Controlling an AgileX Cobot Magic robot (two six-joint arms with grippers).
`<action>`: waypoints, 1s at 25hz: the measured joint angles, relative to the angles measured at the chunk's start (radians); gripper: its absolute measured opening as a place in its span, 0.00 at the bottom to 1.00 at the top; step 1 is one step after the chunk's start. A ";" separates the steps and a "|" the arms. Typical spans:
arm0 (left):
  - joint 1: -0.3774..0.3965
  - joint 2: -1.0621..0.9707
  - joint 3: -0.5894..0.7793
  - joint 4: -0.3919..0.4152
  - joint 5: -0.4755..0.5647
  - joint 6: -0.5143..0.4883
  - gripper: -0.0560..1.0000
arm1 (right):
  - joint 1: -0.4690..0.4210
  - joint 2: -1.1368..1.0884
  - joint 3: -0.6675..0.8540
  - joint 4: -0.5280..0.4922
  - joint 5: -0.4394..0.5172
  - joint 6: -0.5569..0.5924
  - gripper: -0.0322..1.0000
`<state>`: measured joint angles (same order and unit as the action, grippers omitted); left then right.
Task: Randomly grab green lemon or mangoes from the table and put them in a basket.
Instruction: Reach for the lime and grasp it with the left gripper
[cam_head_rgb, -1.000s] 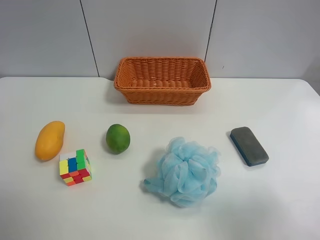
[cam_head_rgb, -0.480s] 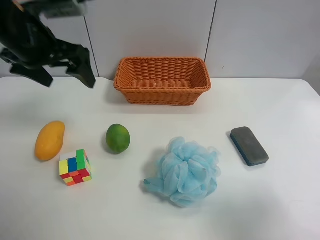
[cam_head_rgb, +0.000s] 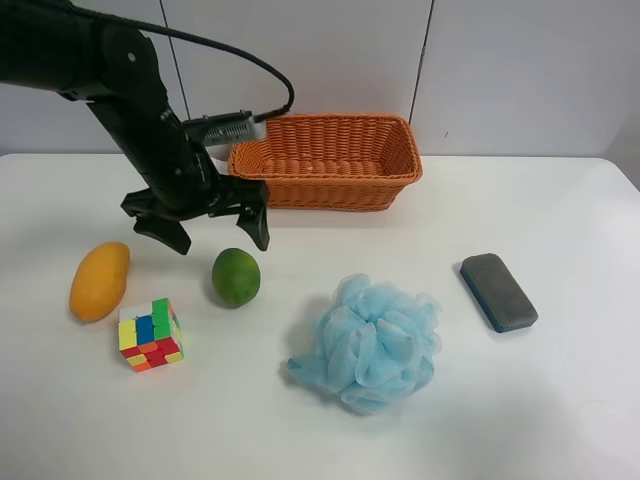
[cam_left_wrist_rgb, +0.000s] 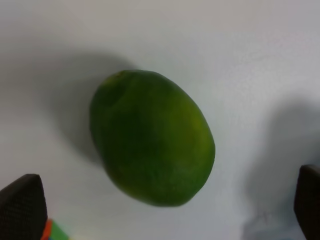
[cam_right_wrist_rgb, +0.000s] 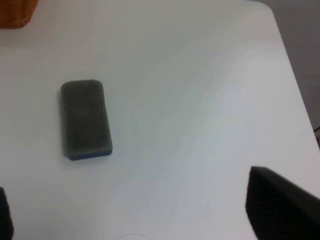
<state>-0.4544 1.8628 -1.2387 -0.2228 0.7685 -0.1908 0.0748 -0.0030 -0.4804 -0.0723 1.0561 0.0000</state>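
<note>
The green lemon (cam_head_rgb: 236, 277) lies on the white table (cam_head_rgb: 560, 210), left of centre. The yellow-orange mango (cam_head_rgb: 99, 281) lies further left. The orange-brown wicker basket (cam_head_rgb: 322, 190) stands empty at the back. My left gripper (cam_head_rgb: 221, 240) is open and empty, just above and behind the lemon. The left wrist view shows the lemon (cam_left_wrist_rgb: 152, 137) between the spread fingers of the left gripper (cam_left_wrist_rgb: 165, 205). My right gripper (cam_right_wrist_rgb: 142, 215) is open and empty over bare table; it is out of the exterior high view.
A multicoloured cube (cam_head_rgb: 150, 334) sits in front of the mango and lemon. A blue bath sponge (cam_head_rgb: 370, 342) lies at centre front. A grey eraser (cam_head_rgb: 498, 291) lies at the right, also in the right wrist view (cam_right_wrist_rgb: 85, 119).
The left arm has come in from the upper left, down and rightward, to just above the green lemon. The objects have not moved.
</note>
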 joint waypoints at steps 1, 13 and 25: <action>-0.006 0.018 0.000 -0.002 -0.008 -0.005 0.99 | 0.000 0.000 0.000 0.000 0.000 0.000 0.92; -0.009 0.158 0.000 -0.014 -0.096 -0.013 0.99 | 0.000 0.000 0.000 0.000 0.000 0.000 0.92; -0.009 0.184 0.000 -0.021 -0.119 -0.004 0.67 | 0.000 0.000 0.000 0.000 0.000 0.000 0.92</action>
<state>-0.4632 2.0472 -1.2387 -0.2437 0.6491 -0.1948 0.0748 -0.0030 -0.4804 -0.0726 1.0561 0.0000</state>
